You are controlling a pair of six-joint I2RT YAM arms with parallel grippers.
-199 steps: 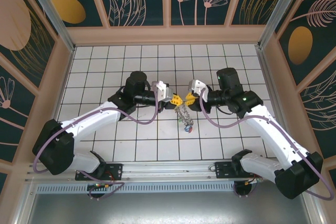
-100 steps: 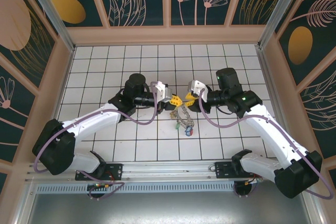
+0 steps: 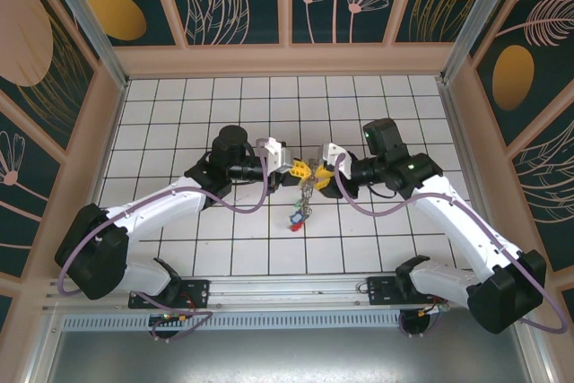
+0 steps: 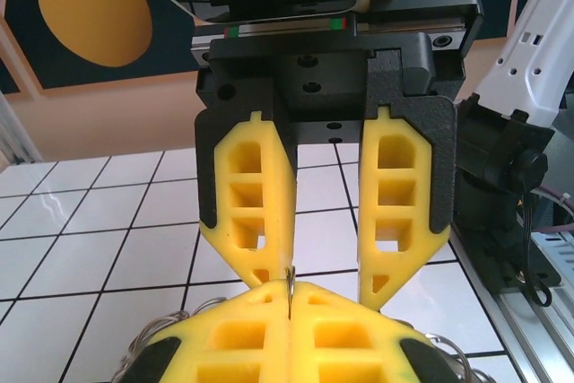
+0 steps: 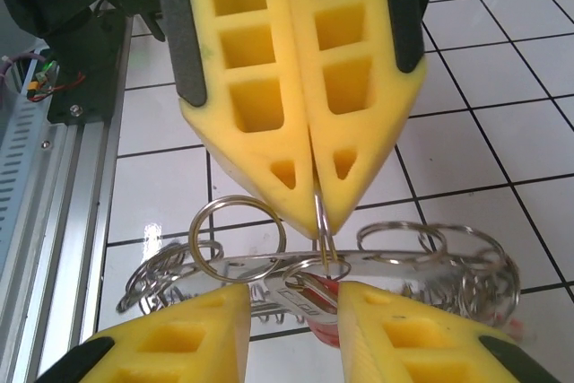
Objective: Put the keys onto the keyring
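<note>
Between the two arms the keyring (image 3: 308, 192) hangs above the tiles, and the keys (image 3: 294, 219) with red and blue tags dangle below it. My left gripper (image 3: 298, 170) is shut on a thin wire loop of the keyring (image 4: 290, 277), pinched edge-on at its tips (image 4: 290, 289). Facing it, my right gripper (image 3: 321, 175) is open. In the right wrist view its fingers (image 5: 215, 334) flank a silver key with a red tag (image 5: 314, 298). The keyring's band (image 5: 395, 262) carries several small split rings. The left gripper's shut fingers (image 5: 269, 87) point sideways.
The white tiled floor (image 3: 224, 239) has room on all sides of the arms. Wooden walls (image 3: 287, 60) close in the workspace. An aluminium rail (image 3: 296, 289) with the arm bases runs along the near edge.
The right gripper has barely moved and its jaws have widened. The hanging keyring and keys have swung left and now dangle below the left gripper's tips.
</note>
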